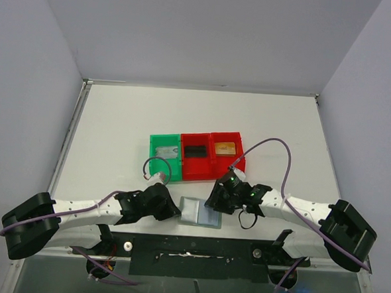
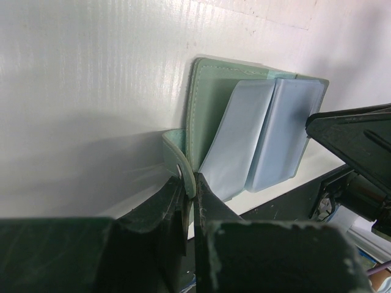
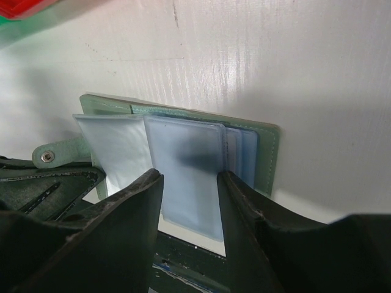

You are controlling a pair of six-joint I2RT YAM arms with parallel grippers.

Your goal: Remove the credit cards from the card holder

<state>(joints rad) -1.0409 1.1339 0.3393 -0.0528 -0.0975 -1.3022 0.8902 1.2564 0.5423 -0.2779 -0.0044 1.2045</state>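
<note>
Left wrist: left fingers (image 2: 160,207) pinch the card holder (image 2: 208,104); right fingers (image 3: 125,210), spread, straddle its pocket (image 3: 186,177).

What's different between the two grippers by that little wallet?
The left gripper is shut, pinching the card holder by its snap tab; the right gripper is open, fingers spread over a pale blue inner panel. The left gripper sits at the holder's edge, the right gripper over its opened inside. Both are black, two-fingered and low at the holder.
</note>
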